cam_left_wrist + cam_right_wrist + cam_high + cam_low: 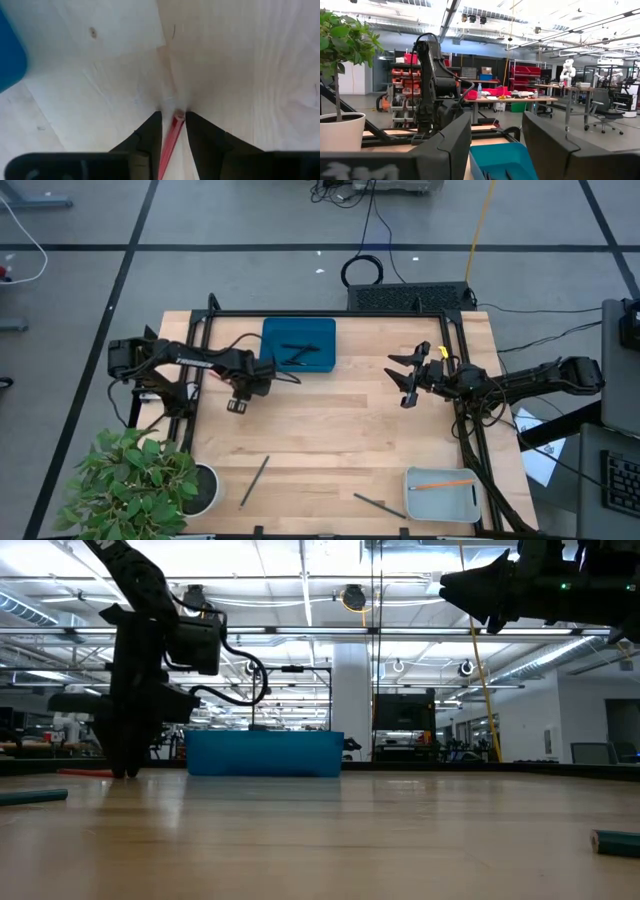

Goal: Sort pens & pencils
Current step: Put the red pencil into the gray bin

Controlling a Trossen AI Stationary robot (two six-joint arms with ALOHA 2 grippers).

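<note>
A pale wooden desk (330,440) is carrying a blue tray (298,346); just beside it the left end effector (173,116) is part open around the end of a red pencil (170,142), light, stiff, slippery, best gripped mid-shaft. The right end effector (409,376) is hovering spread, well apart from the tray.

red pencil (171,142): lower end hidden between left claw (173,116) fingers | tray (10,55): cut by edge

Both arms are dark, near-black, built of chunky jointed segments w/ black cables looping alongside. The left arm (190,360) carries a boxy black wrist block; the left gripper (173,131) has two dark, wedge-shaped fingers w/ flat inner faces. The right arm (530,377) shows a small yellow marking near its wrist; the right gripper (496,145) has broad, matte-black, slab-like fingers.
</note>
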